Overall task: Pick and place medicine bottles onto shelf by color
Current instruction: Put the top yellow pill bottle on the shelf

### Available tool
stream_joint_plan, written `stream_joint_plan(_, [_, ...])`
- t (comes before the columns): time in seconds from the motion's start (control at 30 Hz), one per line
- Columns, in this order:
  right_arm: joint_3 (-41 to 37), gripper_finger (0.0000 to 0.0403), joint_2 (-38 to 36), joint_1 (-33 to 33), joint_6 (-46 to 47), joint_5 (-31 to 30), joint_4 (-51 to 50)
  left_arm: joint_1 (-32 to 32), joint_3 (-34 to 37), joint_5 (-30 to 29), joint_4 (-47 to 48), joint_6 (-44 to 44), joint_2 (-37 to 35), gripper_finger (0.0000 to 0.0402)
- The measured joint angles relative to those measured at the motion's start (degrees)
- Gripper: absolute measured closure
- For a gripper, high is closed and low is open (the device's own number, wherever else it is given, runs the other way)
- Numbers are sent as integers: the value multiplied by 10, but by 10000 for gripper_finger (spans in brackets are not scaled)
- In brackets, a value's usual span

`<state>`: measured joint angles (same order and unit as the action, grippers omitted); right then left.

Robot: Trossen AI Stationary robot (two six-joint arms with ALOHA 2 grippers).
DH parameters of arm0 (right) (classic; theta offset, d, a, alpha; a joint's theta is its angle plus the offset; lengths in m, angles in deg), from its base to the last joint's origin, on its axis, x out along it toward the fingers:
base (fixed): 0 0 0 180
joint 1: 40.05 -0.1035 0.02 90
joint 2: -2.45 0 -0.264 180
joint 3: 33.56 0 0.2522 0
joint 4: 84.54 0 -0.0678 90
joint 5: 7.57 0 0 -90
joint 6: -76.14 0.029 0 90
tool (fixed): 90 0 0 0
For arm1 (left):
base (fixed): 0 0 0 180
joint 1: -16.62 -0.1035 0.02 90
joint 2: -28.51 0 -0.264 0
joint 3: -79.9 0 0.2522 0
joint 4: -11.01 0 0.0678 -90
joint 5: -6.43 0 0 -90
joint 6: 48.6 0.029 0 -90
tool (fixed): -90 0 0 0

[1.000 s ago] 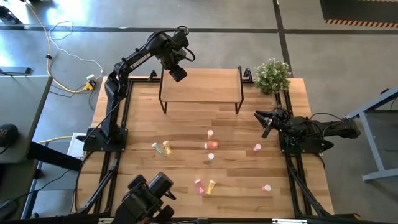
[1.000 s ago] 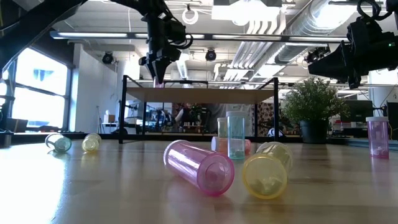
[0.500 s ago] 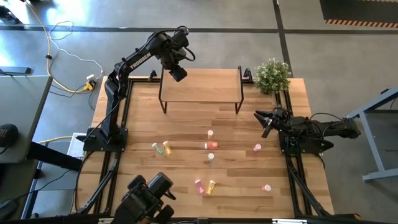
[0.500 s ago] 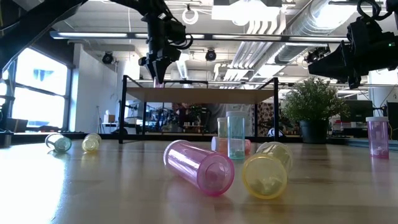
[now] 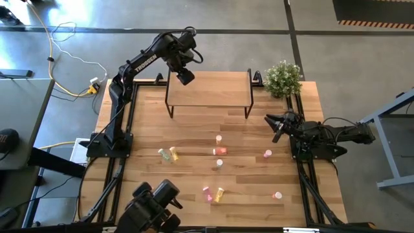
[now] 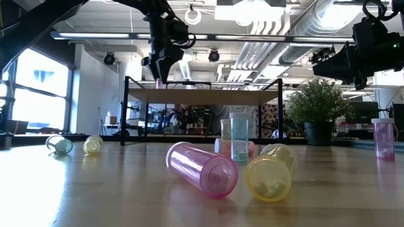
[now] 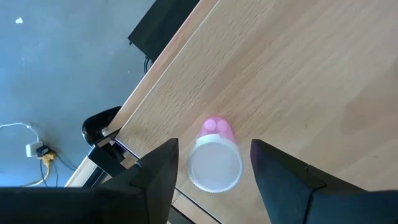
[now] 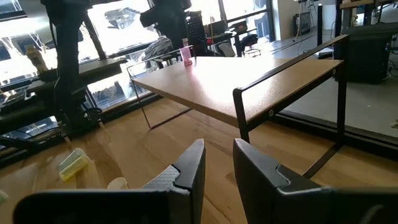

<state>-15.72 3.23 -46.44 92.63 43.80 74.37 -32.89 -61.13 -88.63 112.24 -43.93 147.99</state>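
Note:
The shelf [image 5: 208,89] stands at the table's far middle. My left gripper [image 5: 184,76] hovers over its far left corner, open and pointing down. A pink bottle [image 7: 215,164] with a white cap stands upright on the shelf board between the fingers, with a gap on each side; it also shows in the right wrist view [image 8: 185,53]. Several more bottles lie or stand on the table, among them a pink one [image 5: 206,192], a yellow one [image 5: 220,193] and a red-orange one [image 5: 220,151]. My right gripper [image 5: 274,125] waits open above the table's right side.
A potted plant [image 5: 283,77] stands at the far right corner beside the shelf. A green bottle [image 5: 163,154] and a yellow bottle [image 5: 173,154] lie left of centre. Pink bottles [image 5: 268,153] [image 5: 277,195] stand on the right side. Most of the shelf board is bare.

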Motion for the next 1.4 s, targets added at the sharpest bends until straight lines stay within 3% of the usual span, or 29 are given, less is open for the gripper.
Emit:
stream_joint_plan(0.33, [0,330,0,0,13,29,69,6,-78,3,6,0,-1,206])
stream_joint_plan(0.77, [1,328,0,0,-48,31,201,61,-69,33,-29,0,-78,209])
stream_joint_plan(1.07, [111,276,29,0,-92,31,102,139,-66,49,-85,-26,-108,220])
stream_joint_plan(1.4, [265,239,127,0,-87,31,-79,218,-66,78,-112,-50,-108,225])
